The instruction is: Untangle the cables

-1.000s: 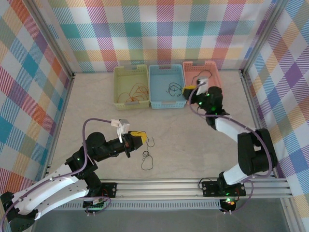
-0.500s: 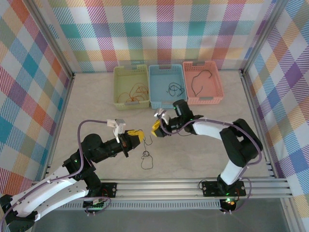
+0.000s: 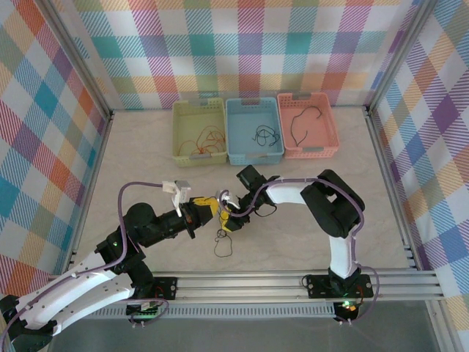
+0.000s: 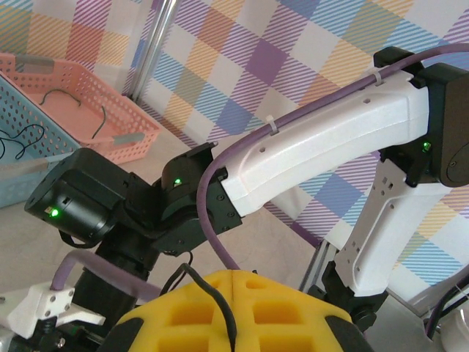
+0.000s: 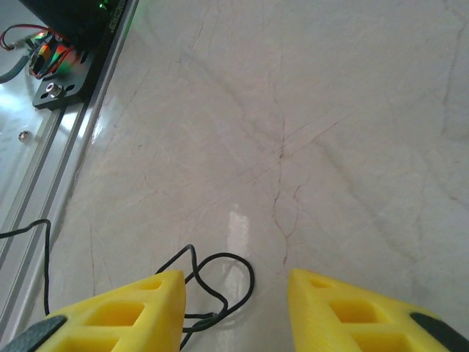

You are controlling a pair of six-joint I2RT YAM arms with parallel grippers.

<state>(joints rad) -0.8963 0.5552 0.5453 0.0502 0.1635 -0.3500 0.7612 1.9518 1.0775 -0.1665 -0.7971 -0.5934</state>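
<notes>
Left gripper [image 3: 209, 211] pinches thin black cable [image 4: 218, 304], right gripper [image 5: 234, 282] gapes just beside; bare pale marble tabletop [image 5: 330, 147] around, pastel plastic baskets [image 3: 254, 158] well apart.

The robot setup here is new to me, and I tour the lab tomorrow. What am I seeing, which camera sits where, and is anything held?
A left arm and a right arm are bolted to the near edge of a table, each ending in a gripper with two yellow fingers. One picture looks down from above and behind them; two come from wrist cameras. At the back stand a green basket, a blue basket and a pink basket, each with thin cables inside. A dark cable lies looped on the table. The left gripper is shut, and its wrist camera shows the cable coming out between its fingers, so it seems to grip it. The right gripper hangs open above the loop, holding nothing.
</notes>
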